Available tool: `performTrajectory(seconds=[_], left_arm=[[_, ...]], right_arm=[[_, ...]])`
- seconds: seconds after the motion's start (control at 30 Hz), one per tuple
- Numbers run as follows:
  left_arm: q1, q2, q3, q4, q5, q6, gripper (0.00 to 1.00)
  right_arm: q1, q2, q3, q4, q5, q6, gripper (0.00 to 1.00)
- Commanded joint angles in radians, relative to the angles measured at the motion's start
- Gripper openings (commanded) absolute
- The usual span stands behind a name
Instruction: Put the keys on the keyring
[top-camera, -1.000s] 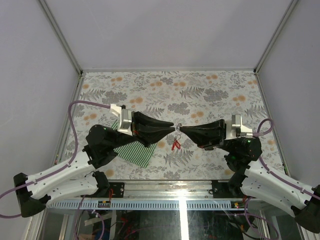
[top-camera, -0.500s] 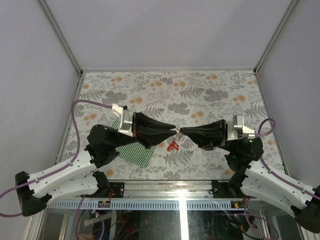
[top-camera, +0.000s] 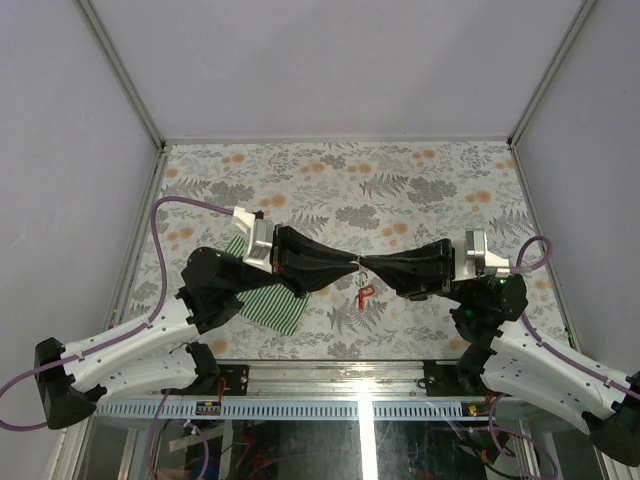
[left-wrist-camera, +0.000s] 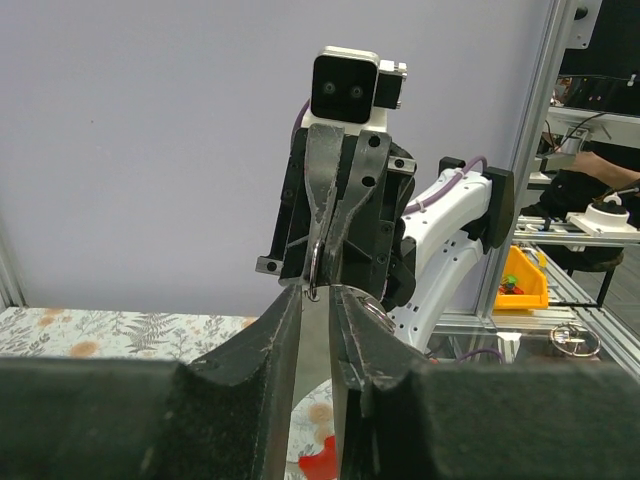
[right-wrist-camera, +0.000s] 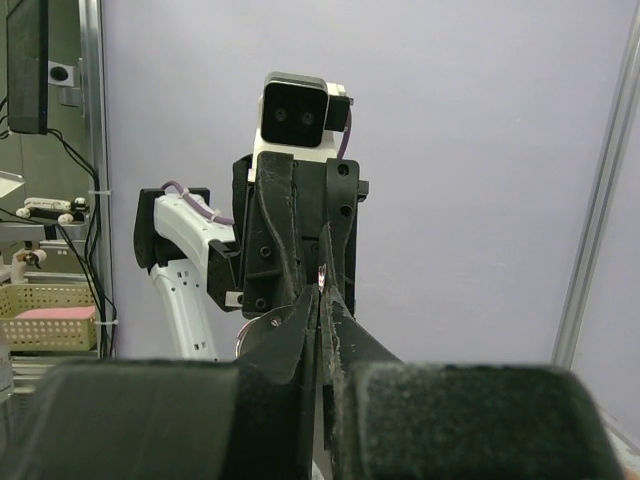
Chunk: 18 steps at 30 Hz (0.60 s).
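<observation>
The left gripper (top-camera: 352, 262) and the right gripper (top-camera: 365, 264) are meeting tip to tip above the middle of the floral-patterned table (top-camera: 420, 185), both arms reaching inward with their fingers raised off the surface. The right gripper is pressing its fingers together on the keyring (left-wrist-camera: 313, 262). In the left wrist view the thin greyish loop is showing edge-on, standing upright between the two dark fingers of the opposite gripper. In the right wrist view that gripper's own fingers are lying flat against each other, with only a small shiny sliver poking out at their tips. The left gripper's fingers (left-wrist-camera: 283, 335) are standing slightly apart, leaving a narrow slot, and the loop's lower edge is reaching down to the mouth of that slot. Whether they are actually pinching the loop or one of the keys I cannot tell, since the piece there is too small to make out. The keyring's red tag (top-camera: 365, 293) is hanging from the meeting point, showing just on the right gripper's side in the top view, and a bit of red is also peeking out at the bottom of the left wrist view between the left fingers. A green-and-white striped cloth (top-camera: 268, 306) is lying on the table under the left arm, well apart from the keyring.
</observation>
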Motion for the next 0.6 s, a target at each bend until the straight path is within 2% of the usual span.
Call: performTrajectory(seconds=[0.0,0.27,0.47,0.57], left_arm=[[-0.005,-0.001,0.024,0.076,0.015,-0.010,0.18],[-0.005,0.005,0.028,0.078,0.012,-0.011,0.16],[-0.005,0.010,0.058,0.006,0.015,0.003,0.02],[-0.005,0.004,0.066,-0.020,0.009,0.024,0.00]], right_arm=[[0.004,-0.003,0.057,0.052,-0.021,-0.006,0.00],[0.004,-0.004,0.054,0.033,-0.034,-0.006,0.00],[0.003,-0.007,0.054,-0.005,-0.044,-0.020,0.00],[0.004,-0.021,0.052,-0.050,-0.042,-0.044,0.00]])
